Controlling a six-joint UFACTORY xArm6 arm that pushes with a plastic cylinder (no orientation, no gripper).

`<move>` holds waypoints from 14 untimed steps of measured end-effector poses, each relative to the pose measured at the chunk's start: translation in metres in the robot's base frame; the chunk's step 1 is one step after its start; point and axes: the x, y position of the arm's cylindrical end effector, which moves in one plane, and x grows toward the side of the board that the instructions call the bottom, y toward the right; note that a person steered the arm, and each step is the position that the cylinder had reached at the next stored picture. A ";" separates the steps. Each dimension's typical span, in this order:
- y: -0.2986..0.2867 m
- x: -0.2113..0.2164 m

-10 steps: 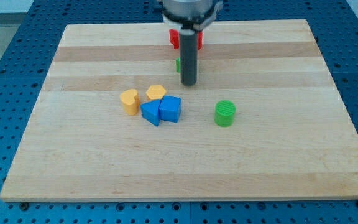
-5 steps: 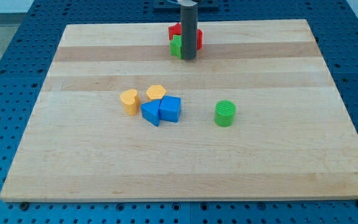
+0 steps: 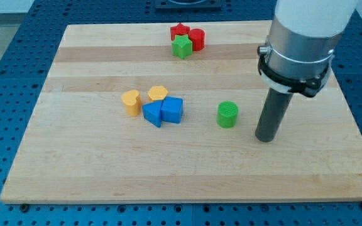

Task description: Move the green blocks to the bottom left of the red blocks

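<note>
A green star block (image 3: pixel 181 46) sits near the view's top centre, touching two red blocks: a red star (image 3: pixel 179 31) above it and a red cylinder (image 3: pixel 197 39) to its upper right. A green cylinder (image 3: pixel 227 115) stands alone right of the board's centre. My tip (image 3: pixel 266 139) rests on the board to the right of the green cylinder and slightly below it, a small gap apart. The arm's white body fills the view's top right.
Two yellow blocks (image 3: pixel 131 101) (image 3: pixel 158 94) and two blue blocks (image 3: pixel 152 113) (image 3: pixel 173 110) cluster left of centre. The wooden board (image 3: pixel 93 169) lies on a blue perforated table.
My tip has left the green star near the red blocks and moved down and right, to beside the green cylinder. The green star now sits against the red blocks.
</note>
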 end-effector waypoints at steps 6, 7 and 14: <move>-0.085 -0.125; -0.030 -0.125; -0.139 -0.147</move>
